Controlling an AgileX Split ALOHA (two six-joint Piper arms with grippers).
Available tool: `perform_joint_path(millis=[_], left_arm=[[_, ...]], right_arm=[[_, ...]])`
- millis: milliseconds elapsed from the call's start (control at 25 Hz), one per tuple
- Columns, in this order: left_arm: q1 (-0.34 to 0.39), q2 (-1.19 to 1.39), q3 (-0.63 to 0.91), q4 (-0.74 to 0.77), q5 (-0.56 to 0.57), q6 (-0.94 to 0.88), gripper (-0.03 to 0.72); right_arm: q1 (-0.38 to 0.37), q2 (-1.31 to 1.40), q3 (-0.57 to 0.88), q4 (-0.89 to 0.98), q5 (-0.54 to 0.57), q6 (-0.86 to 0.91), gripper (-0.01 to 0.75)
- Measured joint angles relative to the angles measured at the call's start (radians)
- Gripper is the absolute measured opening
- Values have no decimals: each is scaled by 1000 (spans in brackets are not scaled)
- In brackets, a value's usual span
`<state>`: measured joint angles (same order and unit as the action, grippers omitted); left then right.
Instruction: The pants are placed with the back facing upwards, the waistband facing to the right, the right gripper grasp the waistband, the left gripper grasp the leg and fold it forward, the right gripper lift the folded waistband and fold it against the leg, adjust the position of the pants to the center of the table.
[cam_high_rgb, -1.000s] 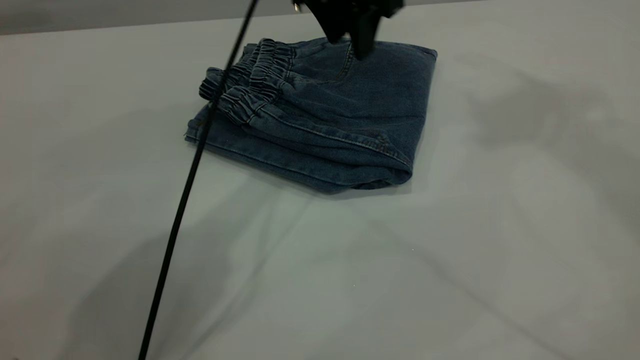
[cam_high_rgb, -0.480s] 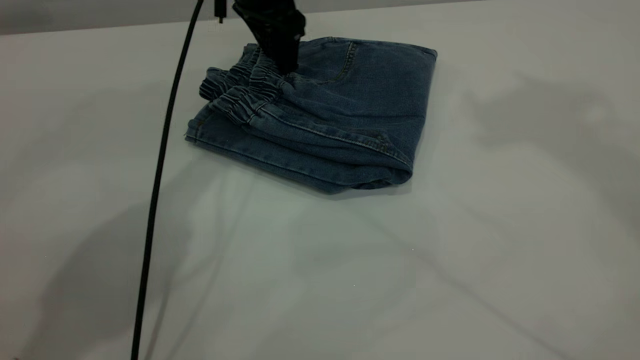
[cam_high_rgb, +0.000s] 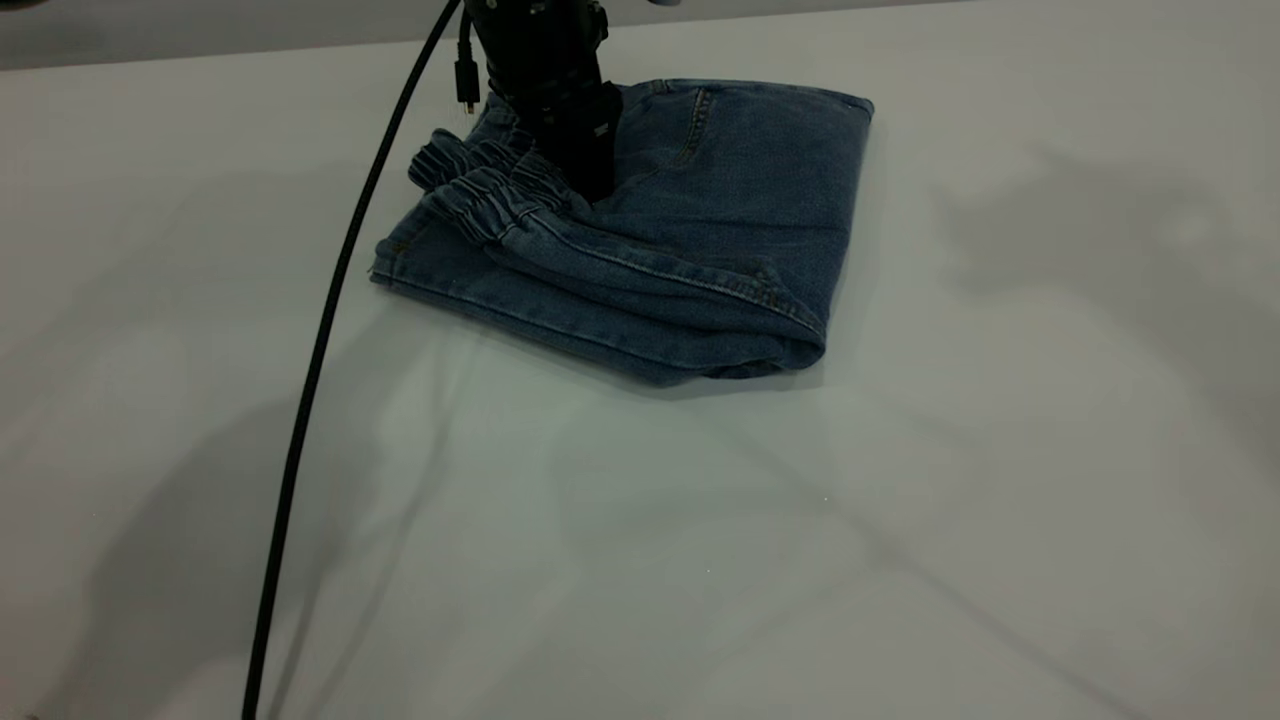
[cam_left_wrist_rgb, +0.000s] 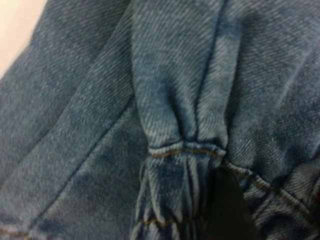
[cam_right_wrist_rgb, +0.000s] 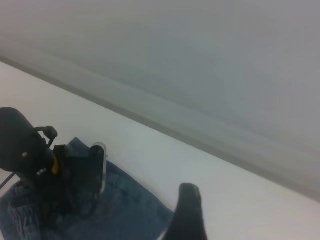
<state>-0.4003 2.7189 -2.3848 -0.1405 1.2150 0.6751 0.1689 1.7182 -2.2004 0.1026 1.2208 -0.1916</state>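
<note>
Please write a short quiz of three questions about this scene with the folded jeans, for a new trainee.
1. True or false: the pants lie unfolded, flat on the table.
2. Which claw is pressed down on the elastic waistband? A) left B) right
3. Fill in: the black cable hangs at the view's ____ side.

Key: 1 false, they are folded into a bundle. 2 A, the left claw; the right claw is lifted off the cloth. 3 left.

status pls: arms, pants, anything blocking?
Left end effector down on the folded pants by the elastic waistband. Right end effector raised, off the cloth. Cable trails across the table; nothing else nearby.
</note>
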Motion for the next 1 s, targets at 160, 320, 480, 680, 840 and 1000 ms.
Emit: perform_joint_path(millis=[160,320,480,680,840,1000], left_arm=[[-1,1,0,10,0,-137,399],[-12,1,0,61,2,-287,399],[-21,1,1,88,4,-381,399],[-41,1,1,79,5,-470,399],[-73,2,2,78,12,-540,399],[-99,2,2,65,14,-619,399]], right_arm=[[0,0,0,0,0,0,535],[0,0,0,0,0,-1,535],[0,0,0,-1,0,-1,535],[0,0,0,-1,0,-1,535],[0,0,0,-1,0,-1,535],[0,0,0,-2,0,-1,535]])
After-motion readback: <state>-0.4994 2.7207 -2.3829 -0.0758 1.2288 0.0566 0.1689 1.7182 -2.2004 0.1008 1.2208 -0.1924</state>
